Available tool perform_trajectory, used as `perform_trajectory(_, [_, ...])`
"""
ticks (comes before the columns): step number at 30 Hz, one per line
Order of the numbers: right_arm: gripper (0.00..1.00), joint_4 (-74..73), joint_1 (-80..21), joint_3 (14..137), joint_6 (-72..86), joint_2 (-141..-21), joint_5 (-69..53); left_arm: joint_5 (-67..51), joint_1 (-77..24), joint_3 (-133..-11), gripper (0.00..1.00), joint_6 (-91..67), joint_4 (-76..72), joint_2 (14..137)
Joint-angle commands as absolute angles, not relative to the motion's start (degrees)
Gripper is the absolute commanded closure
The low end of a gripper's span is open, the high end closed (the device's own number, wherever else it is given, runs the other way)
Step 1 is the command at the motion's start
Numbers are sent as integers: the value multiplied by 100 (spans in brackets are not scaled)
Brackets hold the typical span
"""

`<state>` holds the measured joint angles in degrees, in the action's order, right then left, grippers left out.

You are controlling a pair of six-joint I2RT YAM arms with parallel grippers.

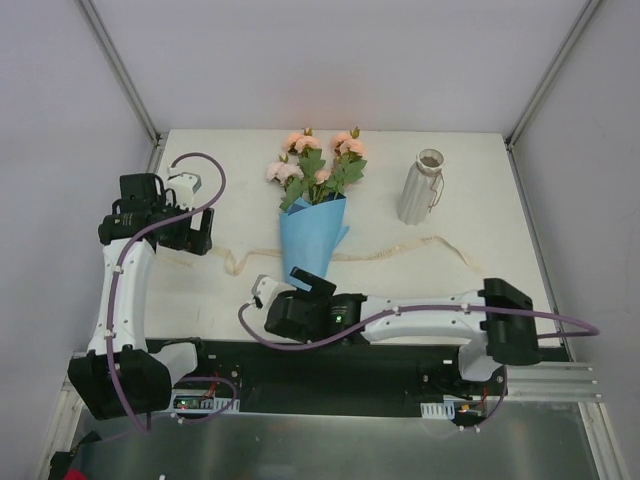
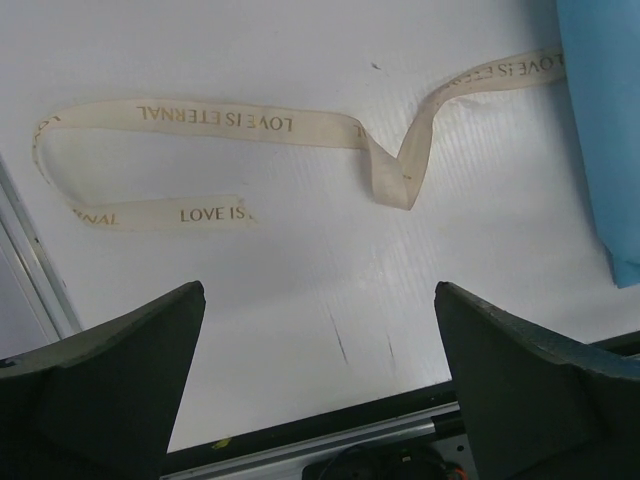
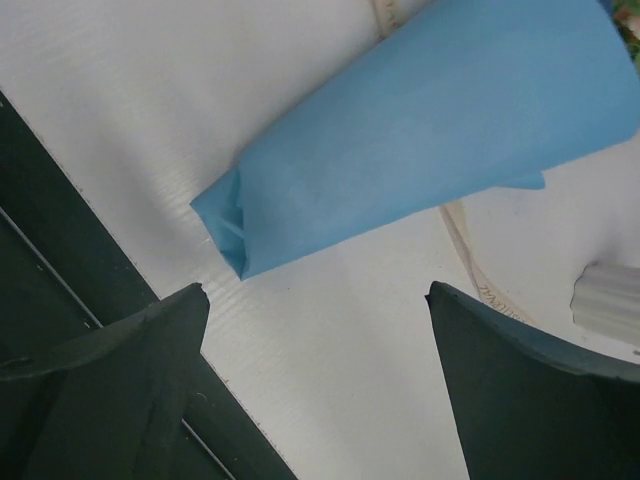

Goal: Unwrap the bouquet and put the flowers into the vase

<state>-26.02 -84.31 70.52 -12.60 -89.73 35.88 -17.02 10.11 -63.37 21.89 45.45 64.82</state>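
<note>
Left hand (image 2: pixel 318 300) open, white table (image 1: pixel 480 205), grey walls (image 1: pixel 330 60)

The blue paper cone (image 3: pixel 430 150) looked matt and smooth, the cream ribbon (image 2: pixel 240 120) softly sheened cloth, the vase (image 1: pixel 421 190) ribbed and matt.

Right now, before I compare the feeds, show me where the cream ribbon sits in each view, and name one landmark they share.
Top external: the cream ribbon trails across the middle, left and right of the blue paper cone.
Left wrist: the ribbon loops across the upper half, lettering readable.
Right wrist: a short strip shows at right, just below the cone.
Shared landmark: the blue paper cone, at the right edge in left wrist and filling the top in right wrist.
</note>
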Motion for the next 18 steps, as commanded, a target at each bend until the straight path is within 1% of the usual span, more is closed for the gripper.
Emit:
perform_trajectory(1, [5, -2506, -8569, 7470, -2021, -9649, 3709, -2109, 984, -6258, 1, 2294, 4693, 6152])
perform_trajectory(3, [6, -2356, -8596, 7558, -2240, -9930, 3893, -2197, 976, -6232, 1, 2338, 4799, 6222])
perform_trajectory(8, [6, -2241, -8569, 7848, -2531, -10396, 3903, -2267, 993, -6275, 1, 2303, 4790, 6468])
perform_trajectory(18, [6, -2408, -8420, 8209, -2514, -11004, 3779, -2435, 984, -6574, 1, 2136, 4790, 6732])
